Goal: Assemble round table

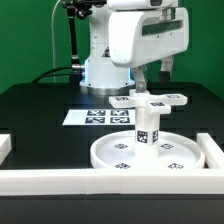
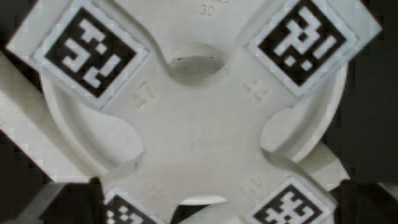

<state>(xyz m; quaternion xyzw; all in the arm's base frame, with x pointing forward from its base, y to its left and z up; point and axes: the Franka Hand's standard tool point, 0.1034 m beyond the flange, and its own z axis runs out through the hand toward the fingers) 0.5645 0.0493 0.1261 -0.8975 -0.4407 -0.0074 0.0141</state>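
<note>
Where arms meet, the cross-shaped base (image 2: 199,125) curves smoothly.

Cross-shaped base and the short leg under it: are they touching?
Touching. The exterior view shows the cross-shaped base sitting flat on the top of the upright leg, with no gap between them.

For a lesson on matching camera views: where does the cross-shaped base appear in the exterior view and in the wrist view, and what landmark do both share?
Exterior view: the cross-shaped base is near the middle of the picture, on top of the upright leg.
Wrist view: the cross-shaped base fills nearly the whole picture, seen close up.
Shared landmark: the square tags on its arms, which are only small dark marks in the exterior view.
</note>
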